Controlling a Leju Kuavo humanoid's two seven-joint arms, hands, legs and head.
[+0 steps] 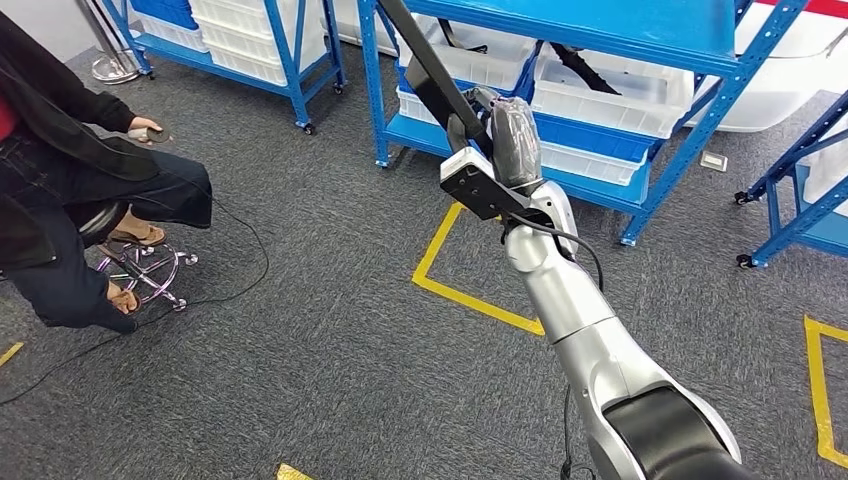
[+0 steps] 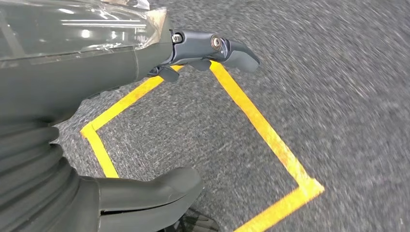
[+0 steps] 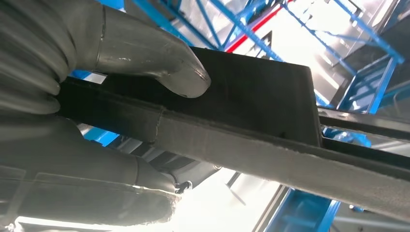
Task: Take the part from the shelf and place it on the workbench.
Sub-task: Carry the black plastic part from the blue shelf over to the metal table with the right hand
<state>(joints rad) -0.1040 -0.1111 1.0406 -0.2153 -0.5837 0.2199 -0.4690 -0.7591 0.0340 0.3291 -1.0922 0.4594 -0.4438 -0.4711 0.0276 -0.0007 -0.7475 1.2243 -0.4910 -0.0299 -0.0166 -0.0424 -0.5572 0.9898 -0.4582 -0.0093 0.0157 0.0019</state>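
My right hand [image 1: 505,135] is raised in front of the blue shelf [image 1: 640,60] and grips a long black flat part [image 1: 425,60] that slants up and to the left. In the right wrist view the thumb [image 3: 183,79] presses on the part's dark flat face [image 3: 261,96], and the other fingers wrap beneath it. My left hand [image 2: 87,92] hangs over the grey carpet with nothing in it; its dark finger [image 2: 232,50] and thumb [image 2: 154,191] are held well apart.
White bins [image 1: 610,95] holding more black parts sit on the blue shelf. A person [image 1: 60,170] sits on a wheeled stool [image 1: 145,270] at the left, with a cable [image 1: 250,250] trailing on the floor. Yellow tape [image 1: 470,295] marks the carpet. Another wheeled rack [image 1: 800,190] stands at the right.
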